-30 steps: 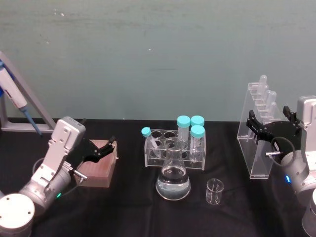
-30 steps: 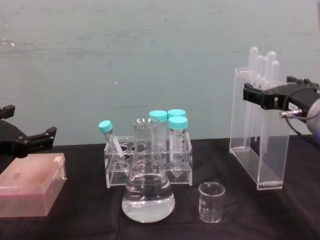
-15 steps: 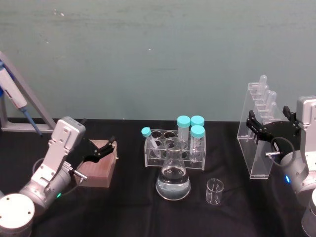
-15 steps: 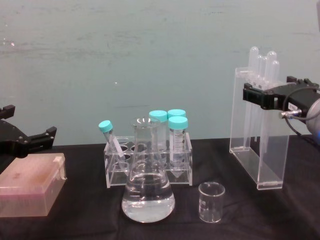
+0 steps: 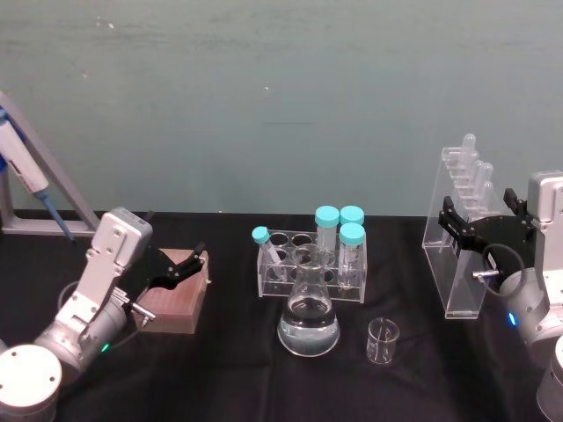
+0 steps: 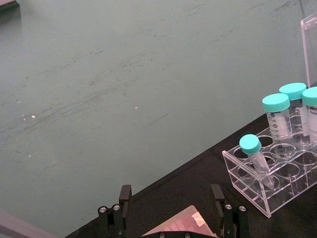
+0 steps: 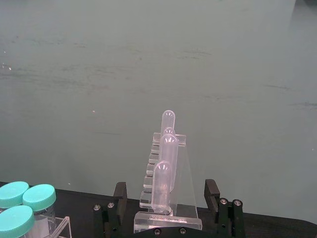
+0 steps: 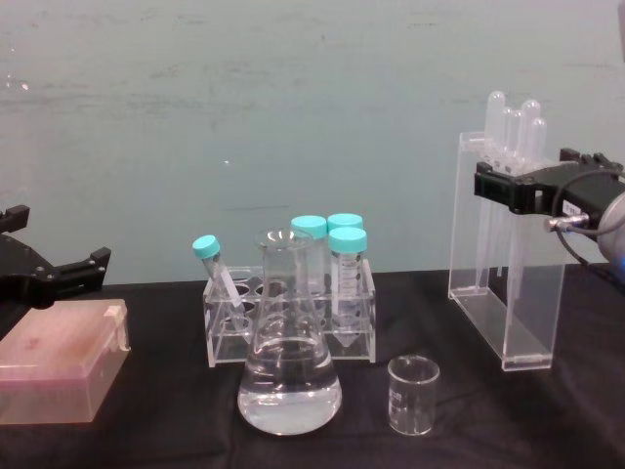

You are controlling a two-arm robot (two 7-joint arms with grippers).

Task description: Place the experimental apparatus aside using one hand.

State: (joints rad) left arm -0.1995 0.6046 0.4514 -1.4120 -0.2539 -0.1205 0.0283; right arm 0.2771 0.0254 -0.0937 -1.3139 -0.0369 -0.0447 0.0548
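Pipette stand [image 5: 462, 281] is straddled by the right gripper [image 5: 479, 211], fingers wide and not yet touching; an even squeeze is needed so it is kept upright. Left gripper [image 5: 174, 280] is parked, fingers spread, over a pink box [image 5: 180, 308].

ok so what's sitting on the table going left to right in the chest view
pink box → conical flask → small beaker → acrylic pipette stand; the tube rack overlaps the flask, so it is left out
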